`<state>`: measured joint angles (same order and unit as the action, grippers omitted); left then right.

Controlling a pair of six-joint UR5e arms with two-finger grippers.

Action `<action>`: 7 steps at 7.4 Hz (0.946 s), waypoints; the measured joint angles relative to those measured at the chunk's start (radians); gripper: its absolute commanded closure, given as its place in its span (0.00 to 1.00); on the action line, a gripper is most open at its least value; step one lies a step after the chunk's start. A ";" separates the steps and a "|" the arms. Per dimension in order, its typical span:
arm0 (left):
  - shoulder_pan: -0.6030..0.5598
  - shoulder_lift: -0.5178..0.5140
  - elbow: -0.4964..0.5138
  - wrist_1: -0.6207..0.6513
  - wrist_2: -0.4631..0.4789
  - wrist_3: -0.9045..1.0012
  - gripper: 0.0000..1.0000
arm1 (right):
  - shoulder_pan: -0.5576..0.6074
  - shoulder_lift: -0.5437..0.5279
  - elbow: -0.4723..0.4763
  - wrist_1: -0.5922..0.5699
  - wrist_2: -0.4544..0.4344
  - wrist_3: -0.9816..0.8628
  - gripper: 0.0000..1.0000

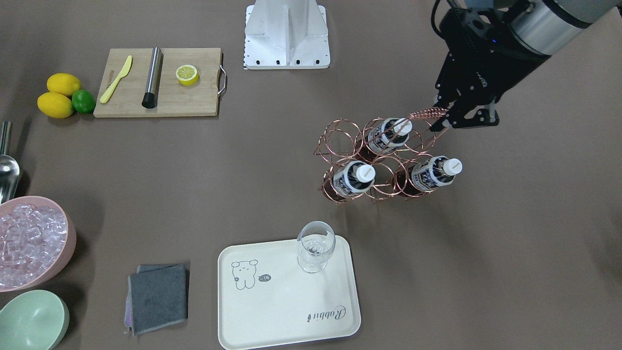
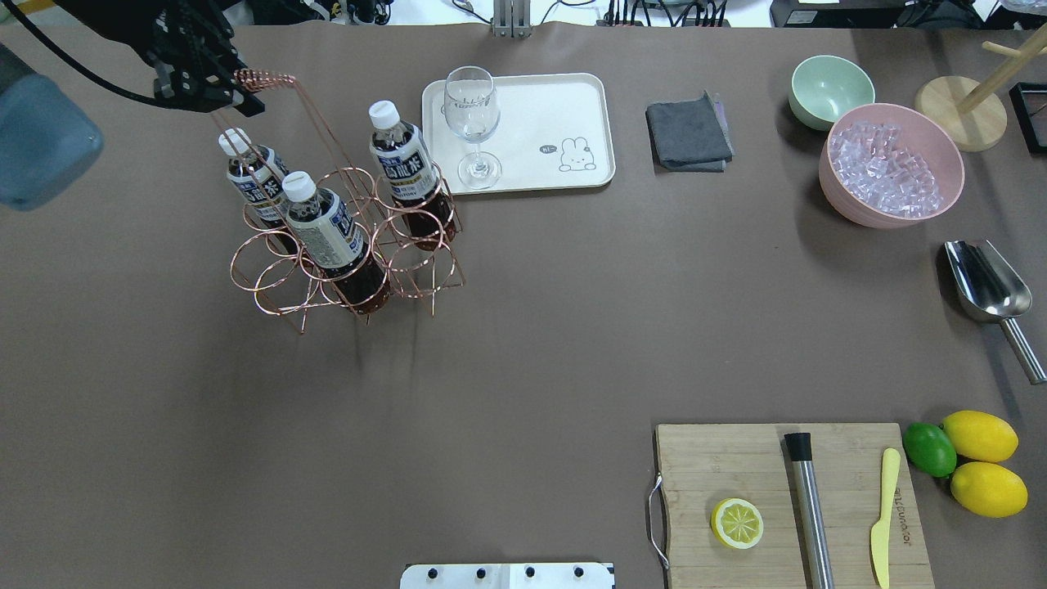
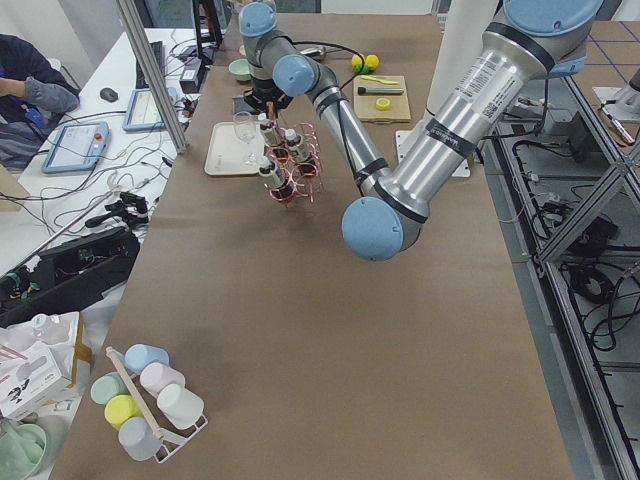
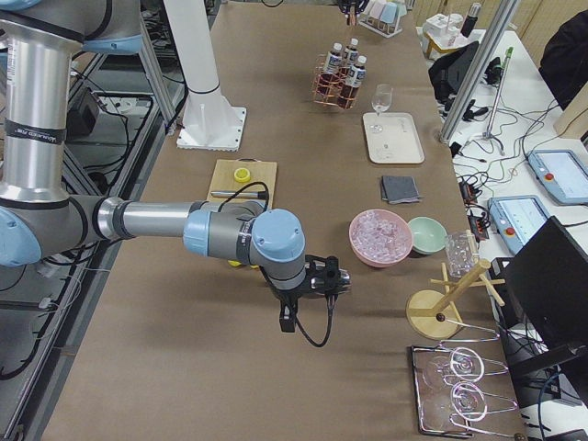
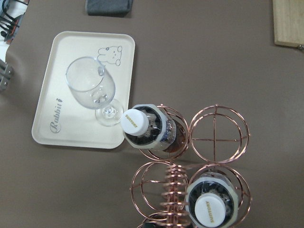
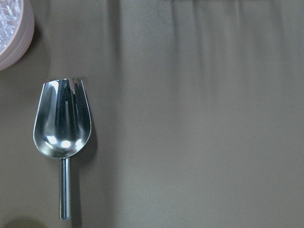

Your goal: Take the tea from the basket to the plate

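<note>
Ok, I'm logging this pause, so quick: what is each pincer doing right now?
Left pincer: closed on the basket handle's coil.
Right pincer: empty, but whether open or closed cannot be told; it shows only in the side view.

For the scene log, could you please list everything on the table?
tea bottles: three, dark brown, in the basket
basket: one, copper wire, robot's left side
plate: one, cream, beside the basket
glass: one, clear, on the plate
cloth: one, grey, beside the plate
green bowl: one, mint, by ice bowl
ice bowl: one, pink, near scoop
scoop: one, silver, beside ice bowl
cutting board: one, wooden, bearing lemon half, steel rod, yellow knife
lemons: two, yellow, beside the board
lime: one, green, beside lemons
left gripper: one, black, at the basket's handle
right gripper: one, black, above the scoop
</note>
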<state>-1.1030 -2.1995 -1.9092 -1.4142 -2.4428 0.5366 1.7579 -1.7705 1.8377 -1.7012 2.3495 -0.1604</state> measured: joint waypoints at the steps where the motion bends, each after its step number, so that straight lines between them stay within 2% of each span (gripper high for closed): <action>1: 0.027 -0.023 -0.003 -0.028 0.007 -0.042 1.00 | 0.000 0.001 0.001 0.000 0.000 0.000 0.00; 4: 0.144 -0.116 -0.013 -0.047 0.127 -0.191 1.00 | 0.001 -0.009 0.017 -0.003 -0.001 -0.004 0.00; 7: 0.260 -0.159 -0.036 -0.048 0.250 -0.307 1.00 | 0.002 -0.030 0.097 -0.008 -0.011 -0.007 0.00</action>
<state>-0.8434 -2.3590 -1.9449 -1.4618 -2.1933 0.2292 1.7594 -1.8006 1.9351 -1.7092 2.3384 -0.1671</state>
